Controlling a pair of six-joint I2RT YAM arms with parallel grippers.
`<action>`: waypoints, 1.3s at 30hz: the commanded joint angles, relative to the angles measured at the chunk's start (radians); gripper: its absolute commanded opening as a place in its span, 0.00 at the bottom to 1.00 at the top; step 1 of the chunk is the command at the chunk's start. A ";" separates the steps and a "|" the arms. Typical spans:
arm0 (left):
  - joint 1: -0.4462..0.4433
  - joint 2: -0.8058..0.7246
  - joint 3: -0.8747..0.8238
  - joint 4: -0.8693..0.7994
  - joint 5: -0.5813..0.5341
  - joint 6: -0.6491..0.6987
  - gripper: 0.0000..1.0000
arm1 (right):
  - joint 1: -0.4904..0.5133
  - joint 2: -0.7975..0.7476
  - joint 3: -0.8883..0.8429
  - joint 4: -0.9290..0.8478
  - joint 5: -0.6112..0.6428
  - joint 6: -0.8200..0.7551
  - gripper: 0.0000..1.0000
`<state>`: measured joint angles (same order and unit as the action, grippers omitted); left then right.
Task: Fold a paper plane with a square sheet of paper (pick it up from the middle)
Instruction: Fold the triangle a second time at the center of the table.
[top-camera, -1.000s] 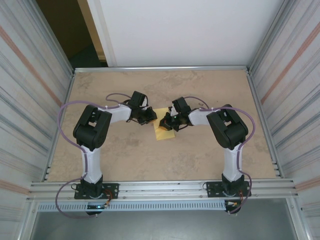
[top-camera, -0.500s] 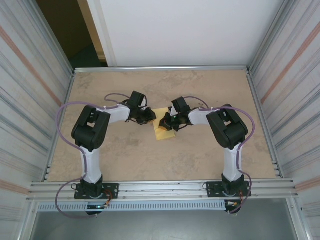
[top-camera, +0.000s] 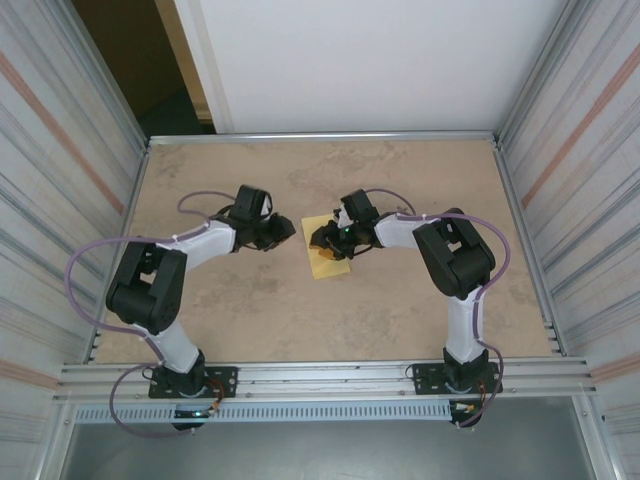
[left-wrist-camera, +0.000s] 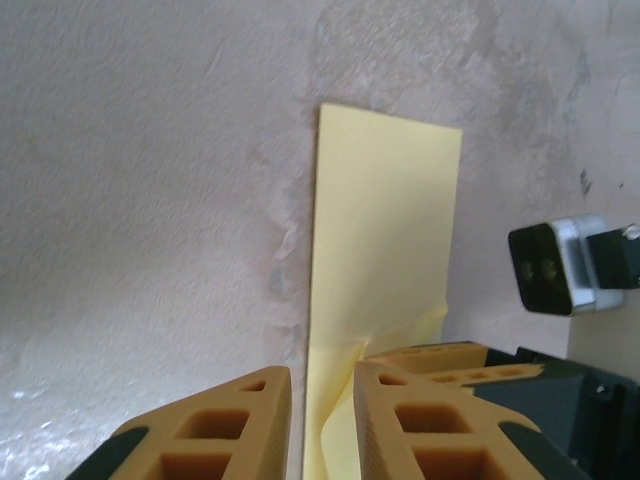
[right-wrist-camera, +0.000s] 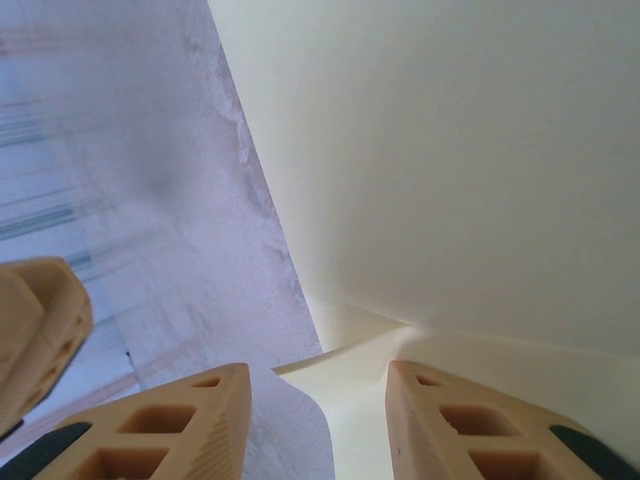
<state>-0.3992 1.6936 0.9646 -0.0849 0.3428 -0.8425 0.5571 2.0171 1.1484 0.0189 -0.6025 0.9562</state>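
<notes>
Fingers (left-wrist-camera: 220, 430) on my left gripper (left-wrist-camera: 320, 380) slightly parted, grasping nothing; my right gripper (right-wrist-camera: 315, 375) spread wider, released. Pads orange, hollow-celled. Yellow sheet of paper (left-wrist-camera: 385, 230), smooth, folded oblong, lies on mottled beige table (left-wrist-camera: 150, 200) just ahead, crease puckered near fingertips.

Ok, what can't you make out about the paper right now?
Top view: the right gripper covers much of the yellow sheet, so its folds are unreadable.
Left wrist view: the left gripper hides the sheet's near end.
Right wrist view: the sheet is too close and cut off by the frame edges.
</notes>
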 joint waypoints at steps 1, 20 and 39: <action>-0.017 -0.035 -0.030 0.046 0.032 -0.021 0.21 | 0.005 0.029 -0.002 -0.095 0.036 -0.029 0.35; -0.151 0.133 0.086 0.000 0.042 0.064 0.04 | 0.012 0.048 0.035 -0.212 0.100 -0.082 0.00; -0.161 0.221 0.146 -0.084 -0.036 0.095 0.00 | 0.012 0.048 0.031 -0.208 0.095 -0.078 0.00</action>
<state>-0.5522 1.9018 1.0885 -0.1333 0.3275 -0.7773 0.5629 2.0270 1.1824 -0.1139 -0.5465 0.8970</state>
